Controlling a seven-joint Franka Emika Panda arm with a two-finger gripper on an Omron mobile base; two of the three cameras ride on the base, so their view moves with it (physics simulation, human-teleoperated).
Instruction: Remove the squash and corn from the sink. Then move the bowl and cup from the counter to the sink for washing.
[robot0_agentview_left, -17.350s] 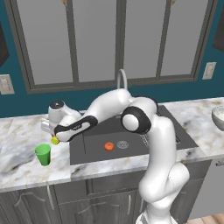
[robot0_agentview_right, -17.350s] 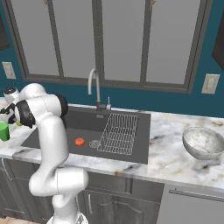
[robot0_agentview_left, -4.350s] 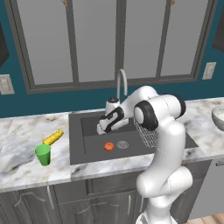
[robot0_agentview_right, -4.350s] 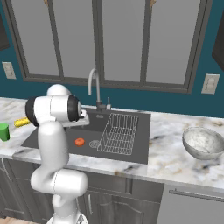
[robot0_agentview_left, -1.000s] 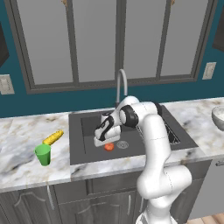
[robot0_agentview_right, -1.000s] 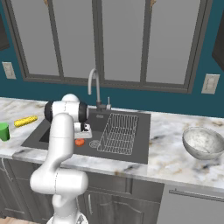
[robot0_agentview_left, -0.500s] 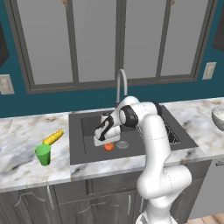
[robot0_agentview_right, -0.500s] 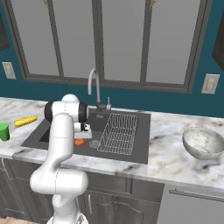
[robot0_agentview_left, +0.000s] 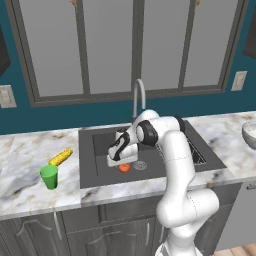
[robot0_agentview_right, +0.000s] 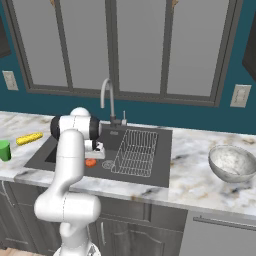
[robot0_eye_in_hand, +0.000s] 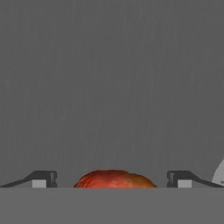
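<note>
The fingers (robot0_eye_in_hand: 43, 179) stand spread wide, straddling the squash (robot0_eye_in_hand: 114, 178) on the sink (robot0_agentview_left: 95, 170) floor, positioned for a grasp; the corn (robot0_agentview_left: 60, 157) lies on the worktop (robot0_agentview_left: 25, 175) left of the sink.

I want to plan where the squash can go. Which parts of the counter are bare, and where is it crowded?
Bare marble counter lies between the sink and the bowl. Left of the sink, the corn and cup sit close together, with bare stone left of them. Inside the sink, the hand hangs open over the squash, so that spot is crowded.
</note>
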